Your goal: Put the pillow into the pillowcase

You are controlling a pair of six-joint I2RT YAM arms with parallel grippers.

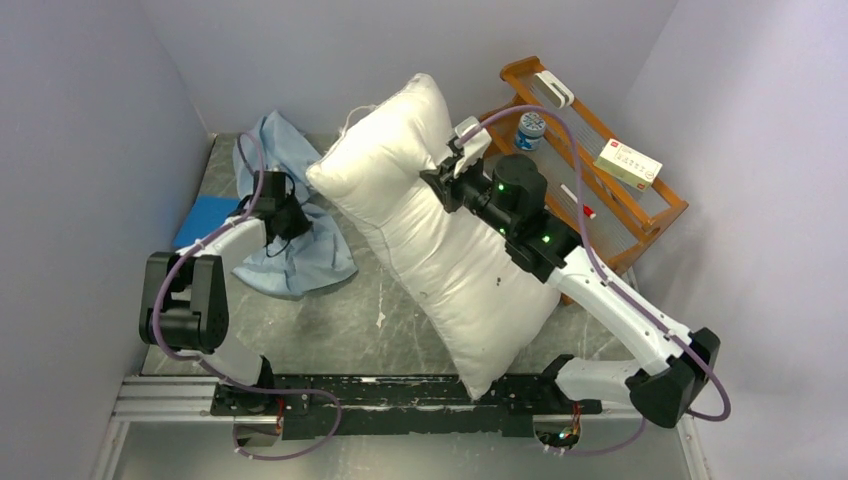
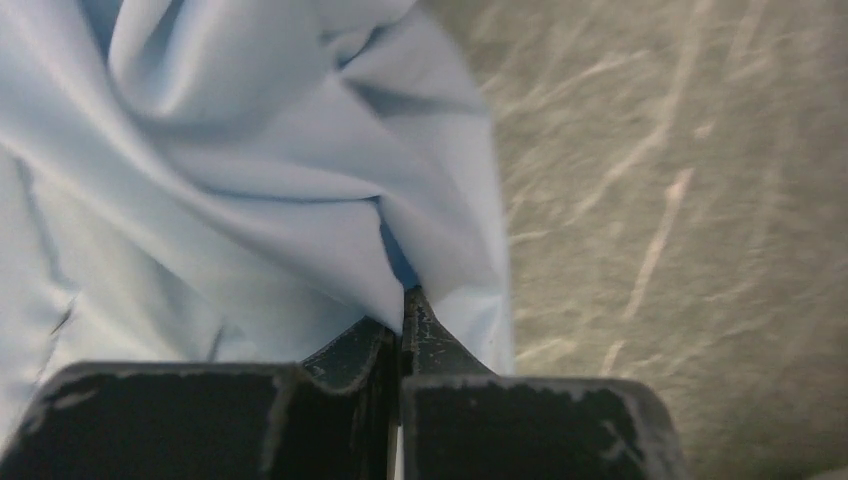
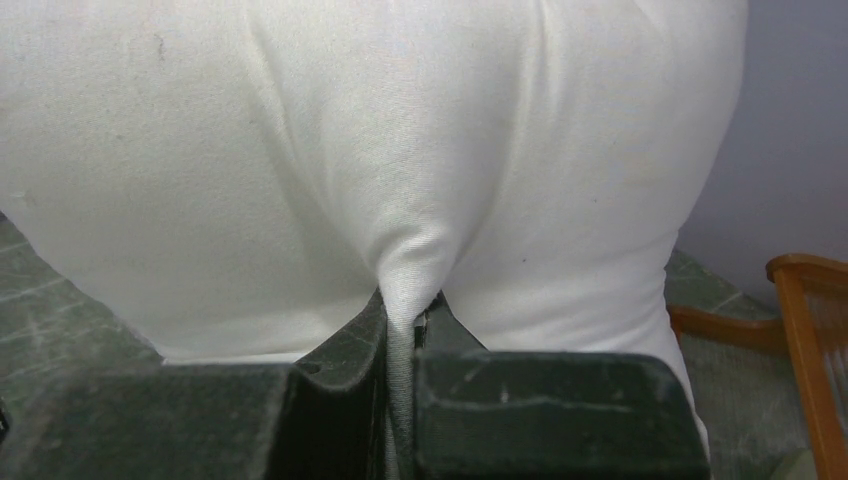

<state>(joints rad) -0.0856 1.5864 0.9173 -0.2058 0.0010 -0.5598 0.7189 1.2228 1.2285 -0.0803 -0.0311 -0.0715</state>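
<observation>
The plump white pillow [image 1: 440,250] stands slanted across the middle of the table, its top corner raised toward the back. My right gripper [image 1: 442,186] is shut on a pinch of its cloth on the upper right side. In the right wrist view the pillow [image 3: 400,130] fills the frame and a fold of it runs between the jaws of the right gripper [image 3: 405,308]. The wrinkled pale-blue pillowcase [image 1: 300,255] lies crumpled at the left back. My left gripper [image 1: 292,218] is down on it. In the left wrist view the left gripper [image 2: 404,303] is shut on a fold of the pillowcase [image 2: 250,150].
A wooden rack [image 1: 650,222] stands at the back right, close behind my right arm, holding a small box [image 1: 628,162], a bottle [image 1: 531,128] and a white item [image 1: 553,88]. A bright-blue flat mat [image 1: 205,218] lies by the left wall. Grey marbled tabletop [image 1: 370,310] shows between pillow and pillowcase.
</observation>
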